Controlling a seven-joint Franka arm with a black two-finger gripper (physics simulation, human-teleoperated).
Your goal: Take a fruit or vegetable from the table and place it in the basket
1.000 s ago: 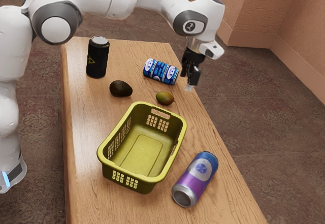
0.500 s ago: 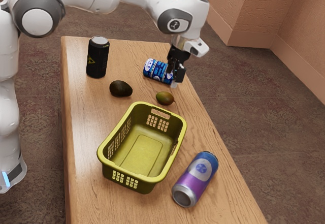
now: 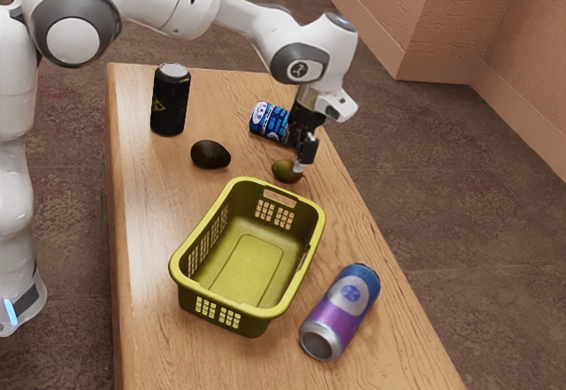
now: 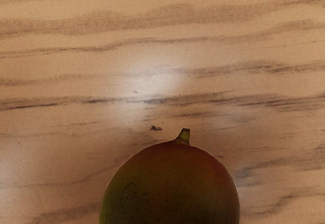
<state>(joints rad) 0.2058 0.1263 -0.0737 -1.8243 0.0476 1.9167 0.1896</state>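
A: So where's the mango (image 3: 282,172) at?

B: On the tabletop (image 3: 141,240), just past the far end of the basket (image 3: 254,181), with the pincer (image 3: 299,162) right at it. Can't tell if the pincer is clenched or released, tbh. Wrist view shows the mango's stubby stem (image 4: 183,135).

A: And the rest?

B: Avocado (image 3: 210,154) and upright black can (image 3: 170,103) toward the exterior view's left, blue can (image 3: 268,120) lying behind the mango, purple-blue can (image 3: 343,309) lying beside the basket.
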